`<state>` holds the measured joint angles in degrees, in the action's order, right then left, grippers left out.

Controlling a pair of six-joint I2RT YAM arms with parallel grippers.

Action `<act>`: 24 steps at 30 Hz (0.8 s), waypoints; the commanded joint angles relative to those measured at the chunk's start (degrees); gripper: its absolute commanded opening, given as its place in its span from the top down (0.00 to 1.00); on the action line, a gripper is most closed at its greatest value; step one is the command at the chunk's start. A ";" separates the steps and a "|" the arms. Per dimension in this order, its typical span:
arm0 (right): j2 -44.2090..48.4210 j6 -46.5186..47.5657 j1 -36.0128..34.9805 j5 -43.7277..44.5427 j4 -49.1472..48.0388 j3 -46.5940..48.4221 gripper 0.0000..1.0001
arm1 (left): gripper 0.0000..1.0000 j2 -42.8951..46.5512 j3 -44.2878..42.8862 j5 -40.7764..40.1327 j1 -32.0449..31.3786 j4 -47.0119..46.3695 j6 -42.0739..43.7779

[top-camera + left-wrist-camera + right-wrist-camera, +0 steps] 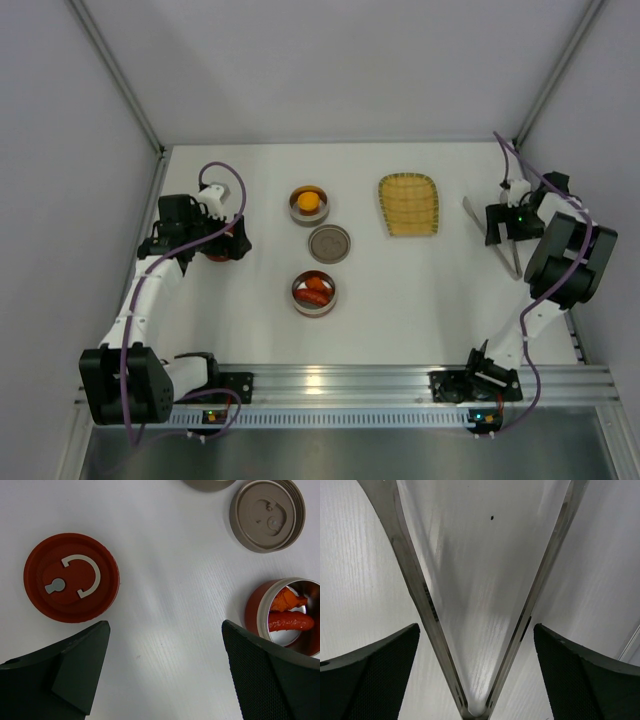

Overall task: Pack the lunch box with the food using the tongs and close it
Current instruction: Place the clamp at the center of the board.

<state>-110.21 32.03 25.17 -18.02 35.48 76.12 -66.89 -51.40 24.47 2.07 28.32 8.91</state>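
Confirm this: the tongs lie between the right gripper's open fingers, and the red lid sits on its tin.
One slip: the red lid lies flat on the table, apart from its tin, as the left wrist view shows. The tongs do lie between the right gripper's open fingers.

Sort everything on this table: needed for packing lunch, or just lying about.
Job: tongs, orange piece, far tin, red sausages, red tin, grey lid, red lid.
Lying about: woven yellow tray, probably; nothing shows on it.

Overhead overview — close, downward wrist views
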 commanded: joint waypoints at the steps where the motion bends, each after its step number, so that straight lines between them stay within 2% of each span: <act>1: 2.63 1.63 0.58 -1.66 0.54 0.26 0.04 | 0.02 1.85 -1.78 0.93 0.31 0.42 0.67; 3: 3.60 1.72 0.50 -2.19 1.60 1.22 0.01 | 0.02 2.38 -1.78 0.76 0.22 0.69 0.76; 14: 14.84 0.14 -2.22 -6.94 12.14 10.10 0.00 | 0.01 3.17 -4.33 -2.75 0.22 7.53 3.65; 20: 22.49 -3.98 -11.35 -8.17 13.83 8.80 0.01 | 0.02 2.38 -4.15 -4.69 0.22 10.44 7.08; 24: 26.00 -8.47 -23.63 -7.82 9.79 4.75 0.08 | 0.02 1.94 -3.71 -3.82 0.22 10.80 7.79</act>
<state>-86.76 27.42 8.21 -23.81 45.65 83.42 -64.66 -53.87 20.47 2.07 38.04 14.76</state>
